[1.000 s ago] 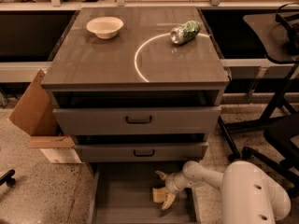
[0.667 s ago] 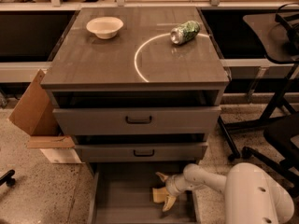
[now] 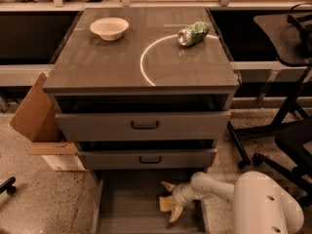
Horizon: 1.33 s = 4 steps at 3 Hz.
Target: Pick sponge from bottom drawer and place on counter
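The bottom drawer [image 3: 126,204] is pulled open below the cabinet, showing its flat grey floor. The yellow sponge [image 3: 164,204] lies on that floor toward the right side. My gripper [image 3: 171,199] reaches into the drawer from the right and is open. One pale finger is behind the sponge and the other is in front of it, so the sponge sits between them. The counter [image 3: 107,62] is the smooth cabinet top with a white arc [image 3: 146,57].
A white bowl [image 3: 109,28] stands at the counter's back left and a green can [image 3: 193,33] lies at its back right. The two upper drawers are slightly open. A cardboard box [image 3: 36,116] leans at the left; black chair legs [image 3: 273,130] stand at the right.
The arm has crept slightly left over the drawer. The gripper stays around the sponge, which has not moved.
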Each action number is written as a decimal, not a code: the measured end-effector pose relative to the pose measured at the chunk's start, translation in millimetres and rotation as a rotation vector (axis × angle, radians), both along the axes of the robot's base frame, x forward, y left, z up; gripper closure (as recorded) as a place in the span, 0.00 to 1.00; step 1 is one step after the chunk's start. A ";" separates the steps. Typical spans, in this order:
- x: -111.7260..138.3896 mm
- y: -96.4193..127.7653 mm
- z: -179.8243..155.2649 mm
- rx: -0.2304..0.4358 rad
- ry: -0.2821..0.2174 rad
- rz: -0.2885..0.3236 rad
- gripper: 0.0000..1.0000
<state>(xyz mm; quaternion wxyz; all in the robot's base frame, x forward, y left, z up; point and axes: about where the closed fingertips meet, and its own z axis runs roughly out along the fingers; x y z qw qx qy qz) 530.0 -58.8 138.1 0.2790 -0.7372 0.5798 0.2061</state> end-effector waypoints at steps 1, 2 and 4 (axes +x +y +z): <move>-2.0 0.1 -4.4 0.005 0.020 0.004 0.00; -3.4 0.9 -13.0 -0.001 0.040 0.010 0.16; -6.4 1.5 -32.4 -0.038 0.081 0.019 0.63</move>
